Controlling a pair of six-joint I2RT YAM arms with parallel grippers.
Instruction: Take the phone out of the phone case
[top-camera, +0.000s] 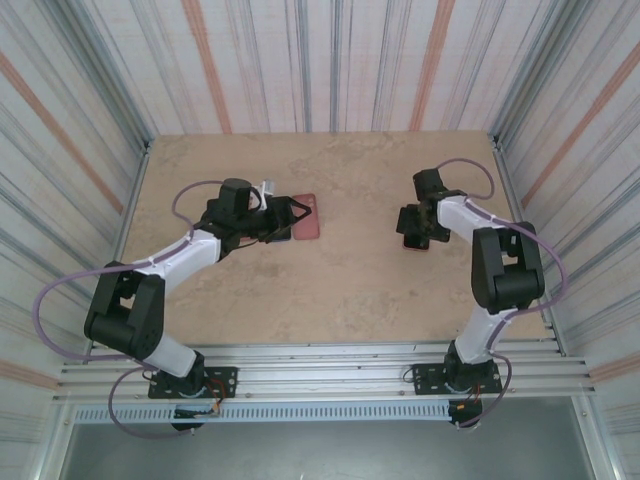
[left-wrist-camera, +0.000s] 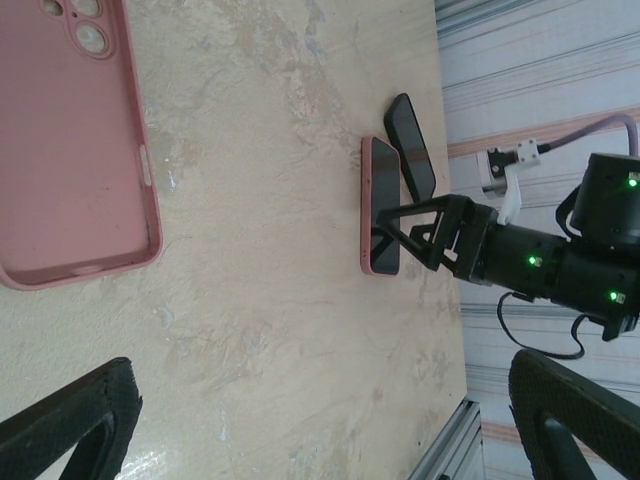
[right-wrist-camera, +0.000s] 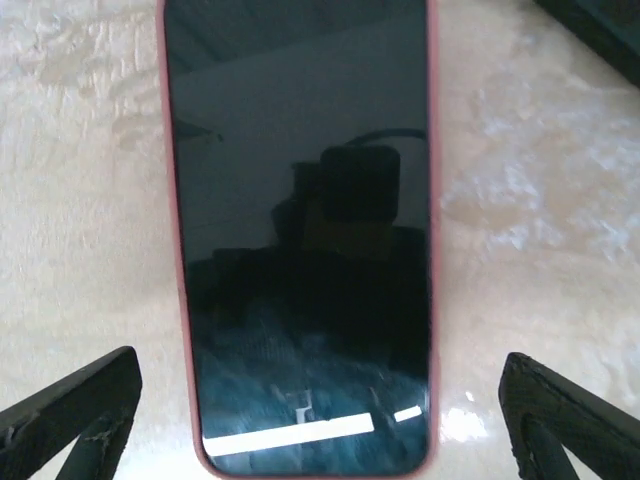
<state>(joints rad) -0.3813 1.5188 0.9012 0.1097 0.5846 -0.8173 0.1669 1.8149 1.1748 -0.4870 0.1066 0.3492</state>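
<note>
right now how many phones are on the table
2: a pink-edged phone lying screen up below the open right gripper, and a dark phone lying close beside it. The arms may hide another.

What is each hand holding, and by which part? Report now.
Nothing is held. The left hand is open above the table; the right hand is open astride the pink-edged phone, not gripping it.

no legible text, brand or number anywhere, phone (right-wrist-camera: 300, 240) screen dark
</note>
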